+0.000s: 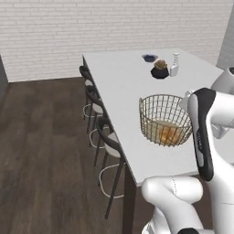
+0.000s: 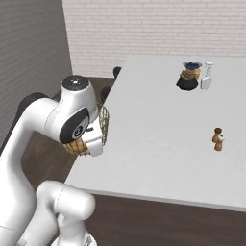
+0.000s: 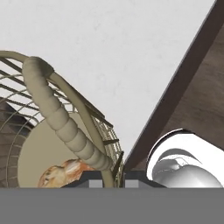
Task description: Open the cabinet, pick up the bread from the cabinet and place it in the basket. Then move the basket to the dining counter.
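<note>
You had most of the task behind you at this moment. The bread already lay inside the basket, on its beige base, seen as a golden-brown lump through the wire mesh. The basket itself sat over the dining counter, near the edge closest to the robot; whether its base was resting on the top or hanging just above it could not be told from these views.

The gripper had its two fingers together, pinched on the basket's padded rim, with the wire wall running between the tips in the hand view. Nothing had been let go yet. As a judgement: what remained for you was to settle the basket flat on the counter if it was not already down, part the fingers, and draw the hand clear without tipping the mesh.

The surface was a long white top, plain and flat, on dark legs. Black-backed bar stools with white round seats stood in a row along its left side. At the far end, well apart from the basket, stood a small dark blue bowl, a dark pot holding something brownish, and a pale bottle just beside it. A small brown figure-like item stood alone further right. The room had a dark wood plank floor and a white brick back wall.
</note>
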